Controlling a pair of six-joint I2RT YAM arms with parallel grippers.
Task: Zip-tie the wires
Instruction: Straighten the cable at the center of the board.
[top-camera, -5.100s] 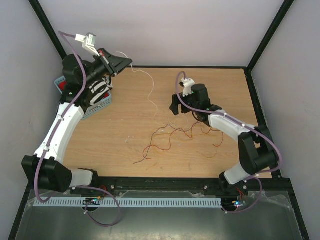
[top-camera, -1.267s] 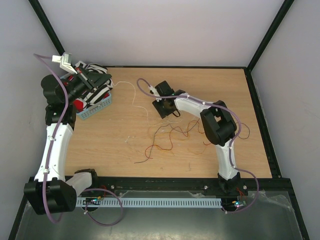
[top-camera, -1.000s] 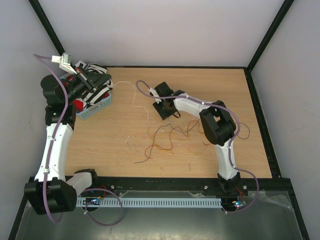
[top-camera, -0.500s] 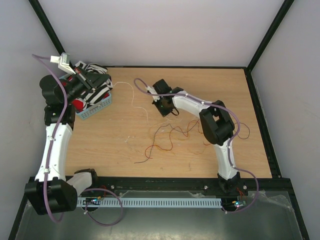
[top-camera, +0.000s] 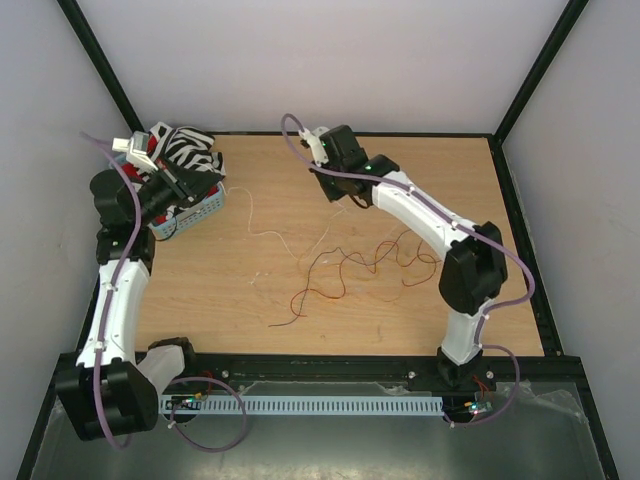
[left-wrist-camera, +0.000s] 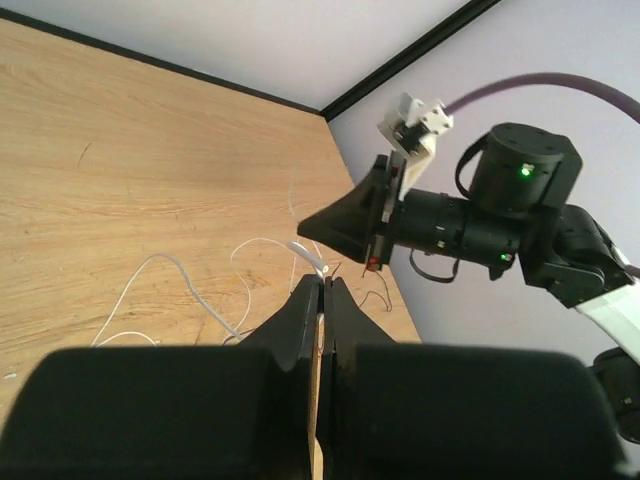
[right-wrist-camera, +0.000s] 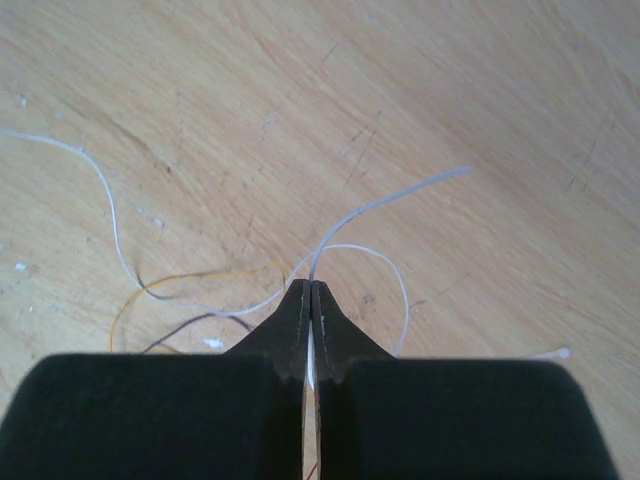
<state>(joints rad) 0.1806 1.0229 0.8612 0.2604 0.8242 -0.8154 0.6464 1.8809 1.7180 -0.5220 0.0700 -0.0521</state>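
Lifted, right tool (right-wrist-camera: 310, 292) pinches pale wire (right-wrist-camera: 372, 207); basket (top-camera: 201, 209) holds striped cloth (top-camera: 186, 147).

Wooden table (top-camera: 205, 285): wires (top-camera: 352, 262), blue basket (top-camera: 196, 212)

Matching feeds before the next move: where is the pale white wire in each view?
Top external: pale white wire runs left of centre.
Left wrist: the wire loops at lower left.
Right wrist: the wire runs from centre to upper right, pinched in the fingertips.
Shared landmark: right gripper, upper centre from above, mid-frame in left wrist.
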